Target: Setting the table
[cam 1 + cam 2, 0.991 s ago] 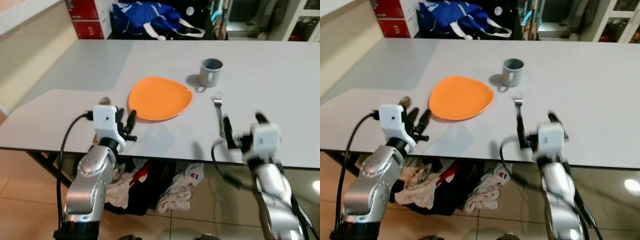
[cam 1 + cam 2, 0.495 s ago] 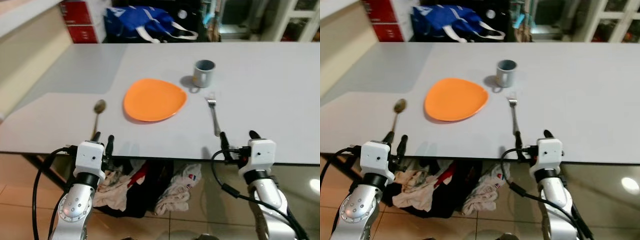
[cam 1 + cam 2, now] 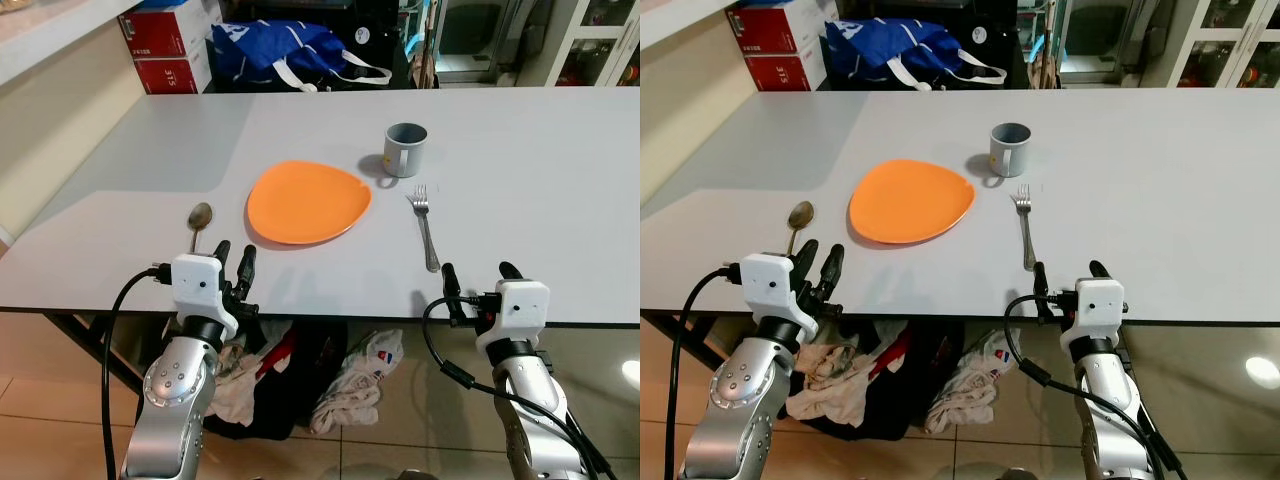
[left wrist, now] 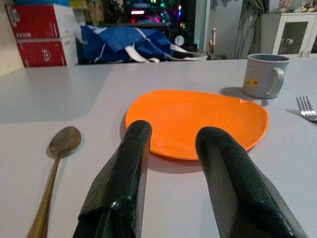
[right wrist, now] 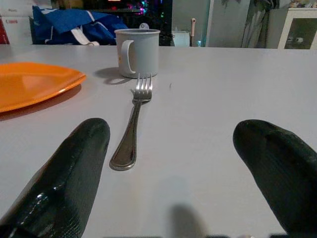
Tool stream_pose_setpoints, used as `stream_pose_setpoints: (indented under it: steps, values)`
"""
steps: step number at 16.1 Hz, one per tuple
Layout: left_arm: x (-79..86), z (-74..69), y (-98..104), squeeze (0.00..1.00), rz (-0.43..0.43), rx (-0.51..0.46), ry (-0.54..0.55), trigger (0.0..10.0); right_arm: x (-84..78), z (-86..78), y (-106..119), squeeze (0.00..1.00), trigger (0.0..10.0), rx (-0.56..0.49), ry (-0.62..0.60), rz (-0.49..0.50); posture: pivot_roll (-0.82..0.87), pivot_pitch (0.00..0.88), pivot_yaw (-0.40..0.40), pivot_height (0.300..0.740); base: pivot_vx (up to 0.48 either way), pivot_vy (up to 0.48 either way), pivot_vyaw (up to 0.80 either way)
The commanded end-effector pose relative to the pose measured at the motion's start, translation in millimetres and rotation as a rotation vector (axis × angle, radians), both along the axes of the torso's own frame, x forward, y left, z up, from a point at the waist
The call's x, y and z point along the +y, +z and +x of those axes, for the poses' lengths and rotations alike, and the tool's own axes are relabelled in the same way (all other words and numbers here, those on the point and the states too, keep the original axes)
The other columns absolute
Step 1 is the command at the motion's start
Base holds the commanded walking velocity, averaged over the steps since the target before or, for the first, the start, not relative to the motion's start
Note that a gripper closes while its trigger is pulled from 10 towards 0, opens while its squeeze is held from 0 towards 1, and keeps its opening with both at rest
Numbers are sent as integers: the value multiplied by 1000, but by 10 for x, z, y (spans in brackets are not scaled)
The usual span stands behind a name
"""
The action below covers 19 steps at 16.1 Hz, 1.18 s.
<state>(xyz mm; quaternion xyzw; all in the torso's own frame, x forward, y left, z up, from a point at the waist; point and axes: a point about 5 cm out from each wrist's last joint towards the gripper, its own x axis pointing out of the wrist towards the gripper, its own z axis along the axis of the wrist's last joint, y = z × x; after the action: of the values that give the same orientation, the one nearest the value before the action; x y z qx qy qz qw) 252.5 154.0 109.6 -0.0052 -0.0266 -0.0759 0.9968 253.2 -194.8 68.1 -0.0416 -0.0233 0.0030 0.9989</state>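
Note:
An orange plate (image 3: 308, 200) lies mid-table on the grey table (image 3: 520, 180). Left of it rests a spoon (image 3: 198, 222), right of it a fork (image 3: 427, 225), and behind the fork stands a grey mug (image 3: 405, 149). My left gripper (image 3: 233, 265) hovers open at the table's front edge, just right of the spoon's handle, nothing between its fingers (image 4: 124, 178). At the front edge my right gripper (image 3: 477, 281) is open wide, just short of the fork's handle (image 5: 128, 141), holding nothing.
A blue bag (image 3: 290, 48) and red boxes (image 3: 168, 45) sit behind the table's far edge. Clothes and bags (image 3: 300, 375) lie on the tiled floor under the table. A beige wall ledge (image 3: 60, 110) runs along the left.
Both grippers drew back from over the table to its front edge. The left gripper then rose again beside the spoon. The camera view shifted slightly.

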Motion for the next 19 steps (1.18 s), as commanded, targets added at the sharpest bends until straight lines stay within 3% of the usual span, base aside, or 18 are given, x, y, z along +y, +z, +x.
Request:
stream_pose_setpoints:
  steps: [1, 6, 8, 14, 19]
  values:
    - [28, 36, 60, 0, -4, -10, 7, 10000, 18, 3, -24, 0, 10000, 3, 9, -7, -147, 0, 82, 722, 0, 439, 0]
    - [24, 69, 84, 0, -16, 14, 9, 10000, 48, 20, -42, 0, 10000, 14, 30, -11, -146, 0, 80, 722, 0, 442, 0]
    - [40, 92, 44, 0, -45, 70, 12, 10000, 75, 8, -49, 0, 10000, 21, 34, 3, -146, 0, 82, 722, 0, 467, 0]
    - [54, 226, 113, 0, -50, 71, -15, 10000, 189, 57, -26, 0, 10000, 17, 75, 7, -144, 0, 88, 722, 0, 479, 0]
    - [62, 237, 101, 0, -44, 82, -12, 10000, 217, 67, -29, 0, 10000, 26, 83, 8, -140, 0, 88, 722, 0, 480, 0]
